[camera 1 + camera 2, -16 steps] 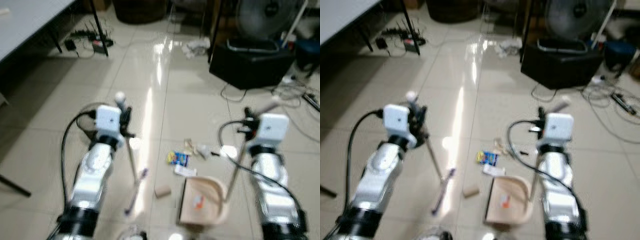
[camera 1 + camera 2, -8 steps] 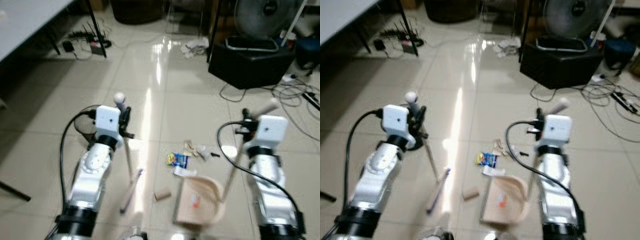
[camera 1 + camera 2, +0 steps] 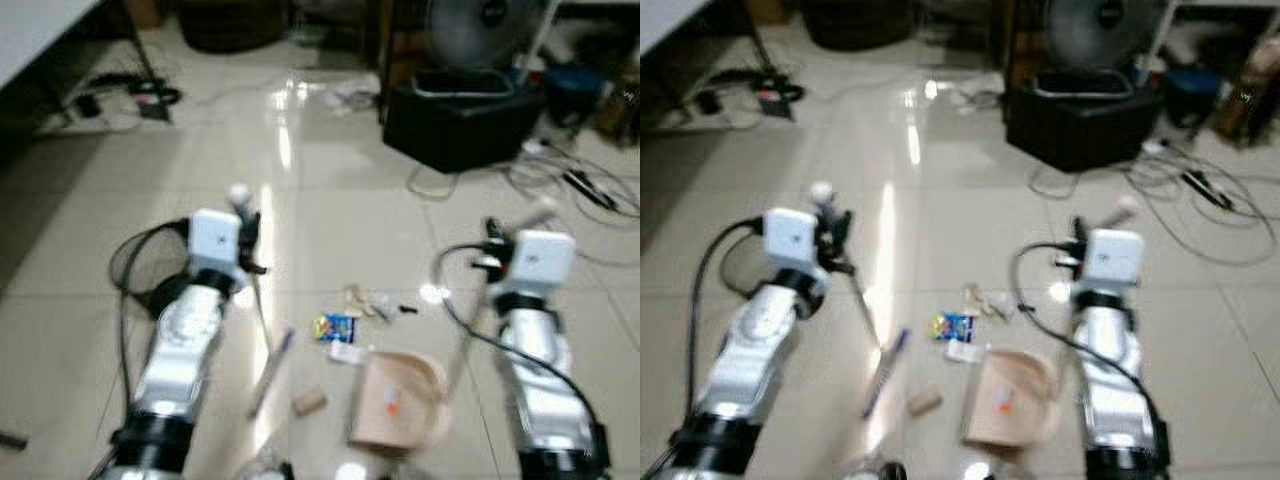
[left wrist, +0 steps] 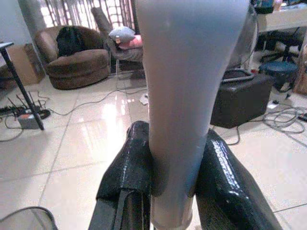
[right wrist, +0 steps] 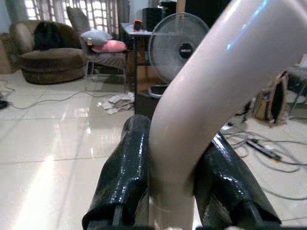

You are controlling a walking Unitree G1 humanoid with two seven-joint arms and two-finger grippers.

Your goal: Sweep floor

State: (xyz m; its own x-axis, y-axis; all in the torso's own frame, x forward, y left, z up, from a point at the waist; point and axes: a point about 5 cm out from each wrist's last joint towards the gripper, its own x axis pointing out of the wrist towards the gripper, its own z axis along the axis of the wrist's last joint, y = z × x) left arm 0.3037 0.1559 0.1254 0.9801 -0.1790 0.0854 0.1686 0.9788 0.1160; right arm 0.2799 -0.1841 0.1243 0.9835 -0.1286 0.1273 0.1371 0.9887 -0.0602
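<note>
Looking down through the left eye, I see my left pincer clamped on the broom handle, which slants down to the broom head lying on the tiled floor. My right pincer grips the dustpan handle, and the dustpan sits on the floor between my arms, just right of centre. Litter lies just beyond the pan: a blue wrapper, a white scrap and pale crumpled bits. A small cork-like cylinder lies to the pan's left, near the broom head. Farther off stand a black box and a fan, with cables trailing to the right.

From the left wrist, both black fingers press tight against the grey handle; a brown armchair sits behind.

From the right wrist, the fingers squeeze the curved cream handle, with the fan behind.
</note>
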